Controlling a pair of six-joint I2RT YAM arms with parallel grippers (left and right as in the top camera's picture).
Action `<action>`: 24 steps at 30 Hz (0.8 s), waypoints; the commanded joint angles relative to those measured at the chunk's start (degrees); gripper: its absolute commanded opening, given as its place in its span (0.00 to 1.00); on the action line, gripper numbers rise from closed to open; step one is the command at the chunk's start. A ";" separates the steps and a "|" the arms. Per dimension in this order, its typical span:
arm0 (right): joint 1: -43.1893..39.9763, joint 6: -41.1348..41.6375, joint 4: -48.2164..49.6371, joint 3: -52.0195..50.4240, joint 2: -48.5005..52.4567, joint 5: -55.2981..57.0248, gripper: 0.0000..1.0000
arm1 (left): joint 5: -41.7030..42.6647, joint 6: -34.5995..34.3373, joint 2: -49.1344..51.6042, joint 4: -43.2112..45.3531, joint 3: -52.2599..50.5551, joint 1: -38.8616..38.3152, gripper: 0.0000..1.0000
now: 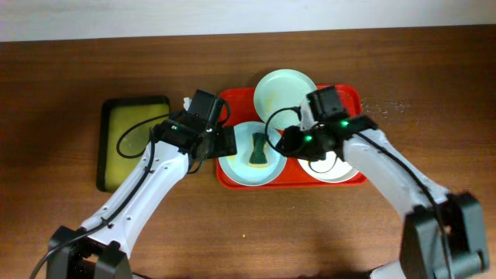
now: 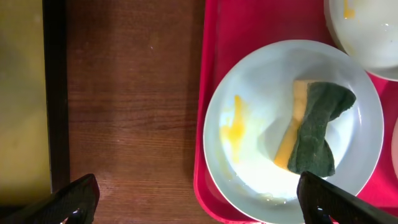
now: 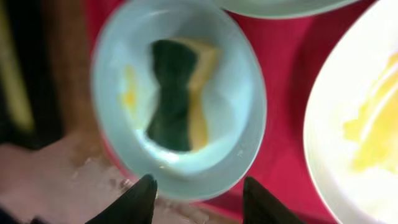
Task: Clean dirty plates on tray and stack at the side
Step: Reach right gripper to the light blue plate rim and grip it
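- A pale wall point(image 1: 232, 12) is bordering the brown wooden counter point(image 1: 54, 70), and a black-rimmed tray point(image 1: 132, 112) is lying at the left.
- The left hand point(image 2: 199, 204) is hovering spread wide over the red tray point(image 1: 350, 99)'s left rim.
- The front mint plate point(image 1: 232, 167), inside the red tray, is carrying a sponge point(image 1: 258, 149); the rear mint plate point(image 1: 283, 89) and the white plate point(image 1: 335, 172) are sitting alongside.
- The right hand point(image 3: 199, 199) is hanging parted above the front mint plate's edge.

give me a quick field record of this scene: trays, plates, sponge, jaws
tray: red, holds all three plates
front plate: pale blue, yellow smear, sponge lying in it
sponge: green and yellow, pinched in the middle
back plate: mint, yellowish smear
right plate: white, yellow smears
small tray: black rim, yellow-green inside, left of the red tray
left jaws: open, holding nothing
right jaws: open, holding nothing
plates stacked at side: none yet
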 commanded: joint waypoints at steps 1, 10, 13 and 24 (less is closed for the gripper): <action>0.76 1.62 1.29 0.44 3.98 4.59 0.46 | 0.02 0.11 0.22 0.02 -0.07 0.15 0.99; 1.16 1.05 5.81 -1.49 6.80 9.44 0.47 | 2.45 0.09 0.22 0.04 -0.07 0.15 0.99; 1.18 0.66 7.93 -1.49 8.57 8.20 0.46 | 2.43 0.11 0.22 0.04 -0.07 0.15 0.91; 2.36 -1.36 11.80 -1.46 13.09 9.35 0.34 | 2.43 0.11 0.22 -0.15 -0.07 0.15 0.52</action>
